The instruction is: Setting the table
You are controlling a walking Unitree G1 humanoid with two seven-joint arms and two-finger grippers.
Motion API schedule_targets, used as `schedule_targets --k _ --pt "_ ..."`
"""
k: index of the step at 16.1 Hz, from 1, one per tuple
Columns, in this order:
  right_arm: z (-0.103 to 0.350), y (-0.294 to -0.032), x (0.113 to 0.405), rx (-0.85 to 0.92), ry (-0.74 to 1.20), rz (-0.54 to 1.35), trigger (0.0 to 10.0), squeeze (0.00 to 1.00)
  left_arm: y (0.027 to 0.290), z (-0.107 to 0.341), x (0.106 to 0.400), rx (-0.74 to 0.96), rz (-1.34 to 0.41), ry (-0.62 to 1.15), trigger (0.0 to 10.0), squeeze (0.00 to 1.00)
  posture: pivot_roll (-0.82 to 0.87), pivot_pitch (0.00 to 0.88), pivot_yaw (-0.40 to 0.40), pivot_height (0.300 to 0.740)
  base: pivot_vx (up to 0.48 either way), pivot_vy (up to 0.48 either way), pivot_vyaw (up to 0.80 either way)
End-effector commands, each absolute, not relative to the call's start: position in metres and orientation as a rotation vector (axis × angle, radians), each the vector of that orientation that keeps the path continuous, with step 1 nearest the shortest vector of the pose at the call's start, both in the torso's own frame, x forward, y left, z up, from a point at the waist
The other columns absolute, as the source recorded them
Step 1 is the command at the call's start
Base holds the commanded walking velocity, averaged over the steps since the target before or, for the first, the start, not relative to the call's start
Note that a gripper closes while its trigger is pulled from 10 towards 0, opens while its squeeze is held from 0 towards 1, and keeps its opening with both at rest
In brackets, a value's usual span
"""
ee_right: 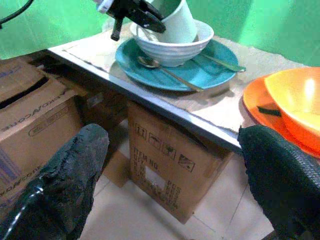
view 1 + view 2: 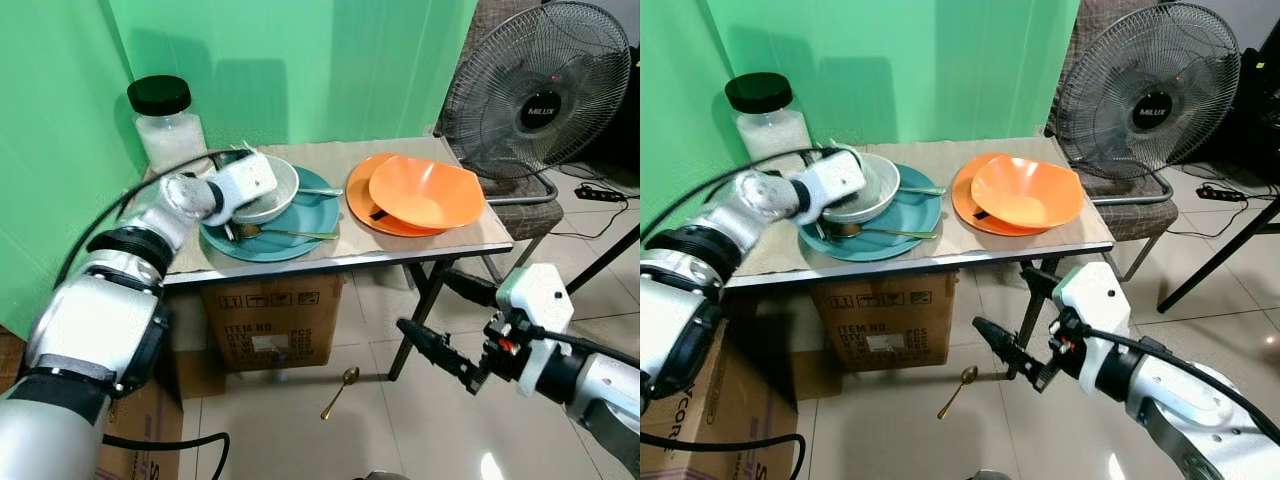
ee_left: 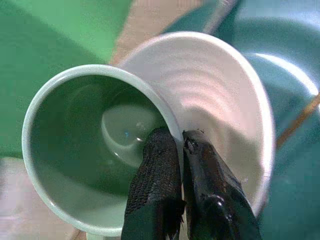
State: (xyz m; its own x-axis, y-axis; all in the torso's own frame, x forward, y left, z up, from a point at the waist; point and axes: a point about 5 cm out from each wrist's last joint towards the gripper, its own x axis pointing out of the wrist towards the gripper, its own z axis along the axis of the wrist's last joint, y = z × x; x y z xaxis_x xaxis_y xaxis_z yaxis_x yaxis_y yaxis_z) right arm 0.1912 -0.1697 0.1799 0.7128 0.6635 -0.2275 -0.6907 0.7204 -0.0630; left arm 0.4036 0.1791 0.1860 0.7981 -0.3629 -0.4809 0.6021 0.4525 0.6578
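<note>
My left gripper (image 3: 181,150) is shut on the rim of a pale green cup (image 3: 90,130), one finger inside it and one outside. The cup leans tilted in a white bowl (image 2: 280,190) that sits on a teal plate (image 2: 305,238). A spoon (image 2: 285,233) and a second piece of cutlery (image 1: 222,62) lie on that plate. To the right an orange bowl (image 2: 425,192) rests on an orange plate (image 2: 362,195). My right gripper (image 2: 420,298) stands open and empty, in front of the table and higher than its top. A gold spoon (image 2: 340,392) lies on the floor tiles.
The small table (image 2: 440,240) stands against a green backdrop. A jar with a black lid (image 2: 170,120) is at its back left, a standing fan (image 2: 535,95) at its right. Cardboard boxes (image 2: 270,320) sit under and beside the table. A cable (image 2: 600,195) runs along the floor.
</note>
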Motion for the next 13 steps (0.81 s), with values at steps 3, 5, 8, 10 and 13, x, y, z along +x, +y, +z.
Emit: schedule_targets --k 3,5,8,10,13 --pt "0.178 -0.164 0.2 -0.129 0.151 0.741 10.0 0.0 0.17 0.241 0.414 0.839 -0.561 0.055 0.0 0.0 -0.19 0.0 0.011 0.74 0.0 0.0 0.0" --pt "0.178 -0.162 0.203 -0.126 0.13 0.718 10.0 0.0 0.162 0.256 0.415 0.784 -0.581 -0.03 0.0 0.0 -0.17 0.0 0.018 0.74 0.0 0.0 0.0" --pt "0.178 -0.162 0.203 -0.126 0.13 0.718 10.0 0.0 0.162 0.256 0.415 0.784 -0.581 -0.03 0.0 0.0 -0.17 0.0 0.018 0.74 0.0 0.0 0.0" --pt "0.178 -0.162 0.203 -0.126 0.13 0.718 10.0 0.0 0.162 0.256 0.415 0.784 -0.581 -0.03 0.0 0.0 -0.17 0.0 0.018 0.74 0.0 0.0 0.0" --pt "0.178 -0.162 0.203 -0.126 0.13 0.718 10.0 0.0 0.162 0.256 0.415 0.784 -0.581 -0.03 0.0 0.0 -0.17 0.0 0.018 0.74 0.0 0.0 0.0"
